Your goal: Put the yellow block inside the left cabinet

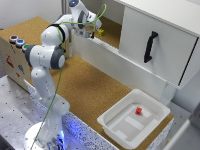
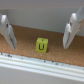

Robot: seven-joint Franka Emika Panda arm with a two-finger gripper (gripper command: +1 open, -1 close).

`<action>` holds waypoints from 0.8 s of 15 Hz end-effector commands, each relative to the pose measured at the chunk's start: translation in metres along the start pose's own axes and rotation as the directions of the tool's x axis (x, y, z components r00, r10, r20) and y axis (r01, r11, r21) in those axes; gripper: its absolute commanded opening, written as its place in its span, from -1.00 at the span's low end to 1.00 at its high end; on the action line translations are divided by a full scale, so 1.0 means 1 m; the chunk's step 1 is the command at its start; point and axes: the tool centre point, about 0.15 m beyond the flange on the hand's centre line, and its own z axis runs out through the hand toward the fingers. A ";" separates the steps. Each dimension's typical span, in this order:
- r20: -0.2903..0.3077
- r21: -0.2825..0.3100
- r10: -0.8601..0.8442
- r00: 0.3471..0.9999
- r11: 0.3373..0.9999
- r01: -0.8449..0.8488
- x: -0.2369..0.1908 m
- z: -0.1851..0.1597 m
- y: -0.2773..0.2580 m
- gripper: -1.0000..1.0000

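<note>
The yellow block (image 2: 42, 45) is a small cube with a dark letter on its face. It rests on the cork-brown floor of the left cabinet (image 1: 114, 31), just behind the cabinet's low white front wall. My gripper (image 2: 39, 46) is open; its two fingers (image 2: 6, 31) stand wide on either side of the block and touch nothing. In the exterior view the gripper (image 1: 93, 34) reaches over the white wall at the cabinet's left end, with the yellow block (image 1: 101, 32) right beside its fingertips.
A white door with a black handle (image 1: 150, 47) fronts the compartment on the exterior view's right. A white tray (image 1: 116, 125) holding a small red block (image 1: 138, 110) sits at the cork table's near right. A box with coloured buttons (image 1: 16, 41) stands at the left.
</note>
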 end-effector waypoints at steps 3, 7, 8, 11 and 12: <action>-0.102 0.304 -0.156 0.982 0.935 0.180 -0.115 -0.044 0.026 1.00; -0.102 0.304 -0.156 0.982 0.935 0.180 -0.115 -0.044 0.026 1.00; -0.102 0.304 -0.156 0.982 0.935 0.180 -0.115 -0.044 0.026 1.00; -0.102 0.304 -0.156 0.982 0.935 0.180 -0.115 -0.044 0.026 1.00; -0.102 0.304 -0.156 0.982 0.935 0.180 -0.115 -0.044 0.026 1.00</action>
